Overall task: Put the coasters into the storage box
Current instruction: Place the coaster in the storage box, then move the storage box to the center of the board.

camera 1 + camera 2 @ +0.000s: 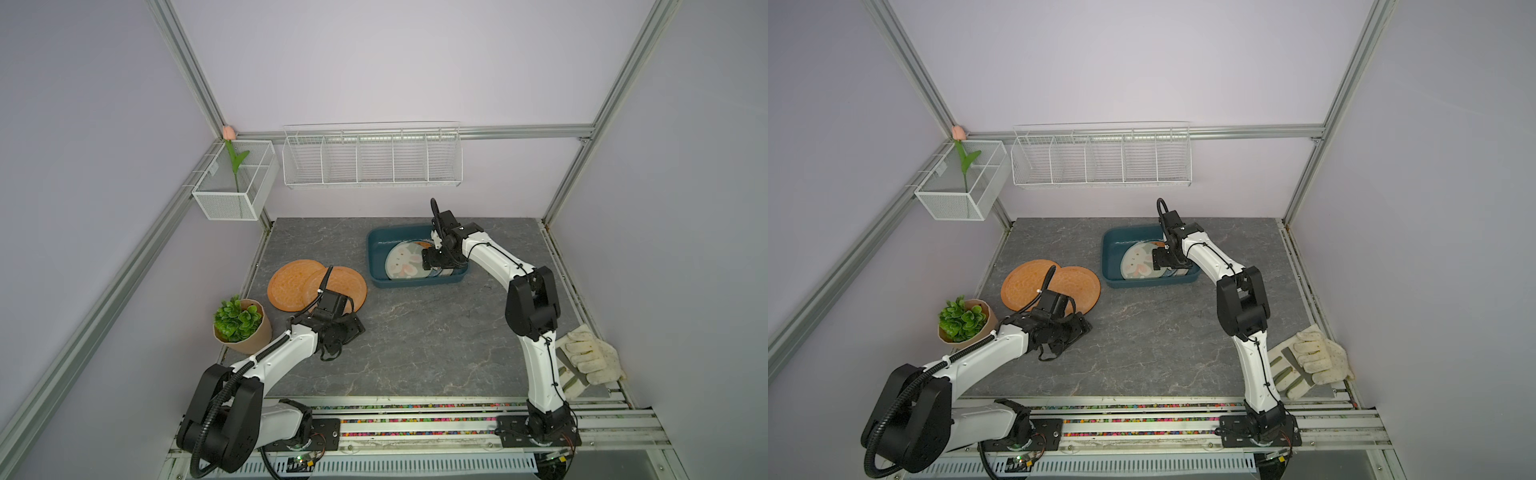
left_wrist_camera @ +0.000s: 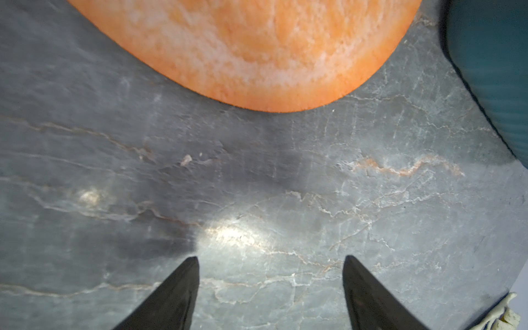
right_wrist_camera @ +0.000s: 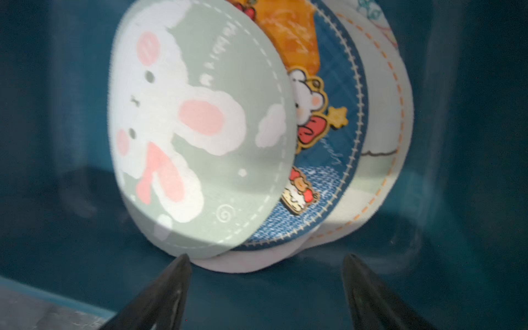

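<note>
With left tool point(image 2: 270, 256) and right tool point(image 3: 267, 255) both spread apart, we may hook the top rabbit coaster point(image 3: 200, 128), just ahead of the right one, out of the box point(image 3: 57, 143) when lifting.

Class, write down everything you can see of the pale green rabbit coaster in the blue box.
The pale green coaster is a thin round disc with a matte face, printed with a white rabbit with pink ears and cheeks, small clouds and a white dashed stitch line near the rim. It lies topmost in the storage box, overlapping a blue coaster. The open right gripper hangs by its edge; contact cannot be told.
</note>
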Robot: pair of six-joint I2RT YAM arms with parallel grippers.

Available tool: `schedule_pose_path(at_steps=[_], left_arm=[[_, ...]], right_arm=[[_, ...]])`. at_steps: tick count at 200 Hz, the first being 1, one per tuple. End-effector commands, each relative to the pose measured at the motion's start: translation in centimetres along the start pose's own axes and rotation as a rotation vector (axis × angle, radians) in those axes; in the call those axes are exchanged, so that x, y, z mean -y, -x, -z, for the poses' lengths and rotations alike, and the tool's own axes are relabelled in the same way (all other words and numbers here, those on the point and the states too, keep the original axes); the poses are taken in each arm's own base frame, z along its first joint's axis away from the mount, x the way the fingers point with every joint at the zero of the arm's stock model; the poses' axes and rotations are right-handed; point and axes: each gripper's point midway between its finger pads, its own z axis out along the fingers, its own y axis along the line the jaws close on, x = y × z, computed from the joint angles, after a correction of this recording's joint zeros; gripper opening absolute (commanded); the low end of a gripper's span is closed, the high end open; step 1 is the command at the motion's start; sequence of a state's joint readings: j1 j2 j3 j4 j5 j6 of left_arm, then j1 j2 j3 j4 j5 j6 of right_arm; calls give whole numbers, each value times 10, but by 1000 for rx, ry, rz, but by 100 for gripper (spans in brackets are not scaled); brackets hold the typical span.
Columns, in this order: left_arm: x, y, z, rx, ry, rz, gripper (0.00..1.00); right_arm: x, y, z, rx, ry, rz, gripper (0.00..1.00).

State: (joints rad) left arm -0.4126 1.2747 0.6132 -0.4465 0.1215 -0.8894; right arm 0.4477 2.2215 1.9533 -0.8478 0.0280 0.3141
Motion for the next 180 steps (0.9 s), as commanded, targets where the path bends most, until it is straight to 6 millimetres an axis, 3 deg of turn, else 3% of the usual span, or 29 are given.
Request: schedule_pose_path(at_steps=[1, 34, 105, 180], left_arm=[[-1, 1, 3, 4, 4, 7, 79], [0, 1, 3, 2, 5, -3, 80], [1, 1, 5, 2, 5, -11, 80], [5, 7, 8, 13, 10, -23, 81]], right_arm=[[26, 0, 16, 9, -58, -41, 85], [52, -9, 9, -42, -104, -79, 85], [90, -31, 20, -88, -192, -126, 84], [107, -79, 38, -144, -225, -168, 84]])
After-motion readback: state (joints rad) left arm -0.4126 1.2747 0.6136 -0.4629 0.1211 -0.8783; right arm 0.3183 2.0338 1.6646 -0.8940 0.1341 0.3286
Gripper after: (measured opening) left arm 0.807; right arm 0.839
